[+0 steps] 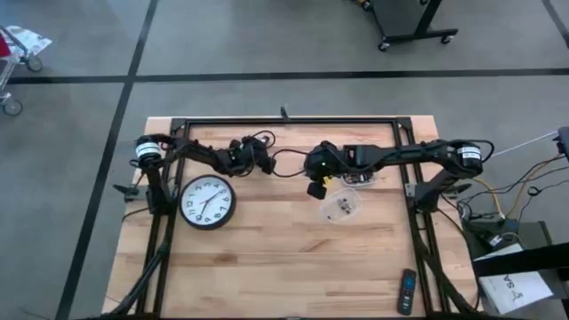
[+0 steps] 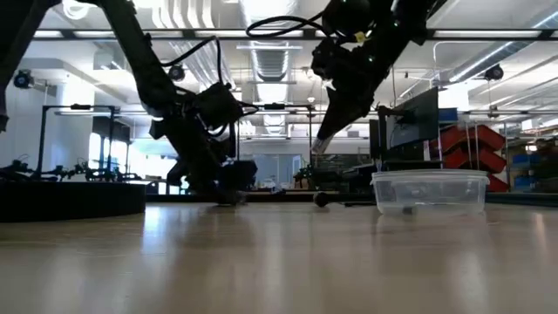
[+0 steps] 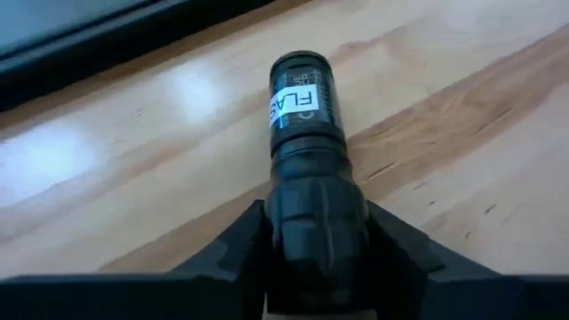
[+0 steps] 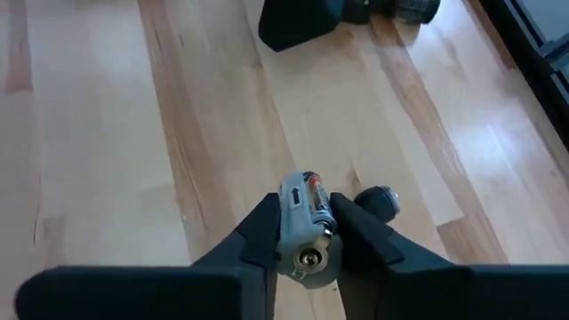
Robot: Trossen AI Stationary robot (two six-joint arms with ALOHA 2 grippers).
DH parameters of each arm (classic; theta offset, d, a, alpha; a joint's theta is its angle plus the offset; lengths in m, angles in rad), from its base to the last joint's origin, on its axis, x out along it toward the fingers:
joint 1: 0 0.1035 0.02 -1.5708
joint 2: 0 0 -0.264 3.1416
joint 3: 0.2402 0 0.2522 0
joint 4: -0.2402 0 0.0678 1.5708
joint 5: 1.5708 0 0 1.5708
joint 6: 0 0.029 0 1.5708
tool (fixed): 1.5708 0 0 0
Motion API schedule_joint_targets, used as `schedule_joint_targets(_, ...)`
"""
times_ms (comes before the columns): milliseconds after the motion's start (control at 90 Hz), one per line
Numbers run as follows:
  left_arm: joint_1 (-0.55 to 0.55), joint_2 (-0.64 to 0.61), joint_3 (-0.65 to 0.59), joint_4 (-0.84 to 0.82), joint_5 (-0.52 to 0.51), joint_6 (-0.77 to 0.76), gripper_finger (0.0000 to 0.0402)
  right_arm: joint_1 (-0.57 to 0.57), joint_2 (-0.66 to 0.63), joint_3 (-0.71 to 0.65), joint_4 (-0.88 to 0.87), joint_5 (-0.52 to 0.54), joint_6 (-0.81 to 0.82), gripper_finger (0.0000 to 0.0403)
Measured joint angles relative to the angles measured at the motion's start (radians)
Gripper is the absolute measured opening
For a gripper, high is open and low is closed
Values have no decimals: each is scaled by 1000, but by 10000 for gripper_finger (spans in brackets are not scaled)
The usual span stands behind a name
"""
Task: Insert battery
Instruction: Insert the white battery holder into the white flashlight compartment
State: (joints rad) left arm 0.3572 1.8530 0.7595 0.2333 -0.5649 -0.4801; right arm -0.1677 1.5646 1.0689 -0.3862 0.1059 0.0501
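A black flashlight (image 3: 302, 98) with a white label is in my left gripper (image 3: 316, 218), which is shut on it low over the table's far middle (image 1: 256, 158). A grey battery cartridge (image 4: 304, 222), with a red-and-silver cell showing in it, is in my shut right gripper (image 4: 307, 227). That gripper hangs well above the wood (image 2: 321, 144), just right of the left one (image 1: 316, 182). A small black round cap (image 4: 378, 203) lies on the table below it. My left gripper pinches the flashlight's thick ribbed part (image 3: 316, 200) between its two fingers. The barrel lies along the fingers and sticks out past their tips. It is held close to the tabletop; whether it rests on the wood I cannot tell. My right gripper pinches the battery cartridge by its two sides (image 4: 289, 233) between its fingers, which come from above and slant down. The cartridge is lifted clear of the table. Its end with the metal contact (image 4: 308, 259) faces back toward the wrist.
A wall clock (image 1: 207, 202) lies face up at the left, near the left arm. A clear plastic tub (image 1: 342, 205) stands right of centre, below the right gripper. A remote control (image 1: 406, 291) lies at the near right. Bare wood fills the near half.
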Motion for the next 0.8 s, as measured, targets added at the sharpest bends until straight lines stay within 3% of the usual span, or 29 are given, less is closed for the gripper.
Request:
schedule_joint_targets(100, -67, -29, -53, 85, -28, 38, 121, 0, 0, -10, 0, 0, -1, 58)
schedule_joint_targets(278, -179, -129, -205, 244, 100, 99, 121, 5, 0, -41, 3, -1, 2, 57)
schedule_joint_targets(511, -264, -188, -413, 701, 443, 272, 121, 50, 0, -46, 35, -4, 2, 56)
schedule_joint_targets(800, -264, -196, -449, 820, 702, 251, 121, 135, 0, -23, 85, -5, 2, 55)
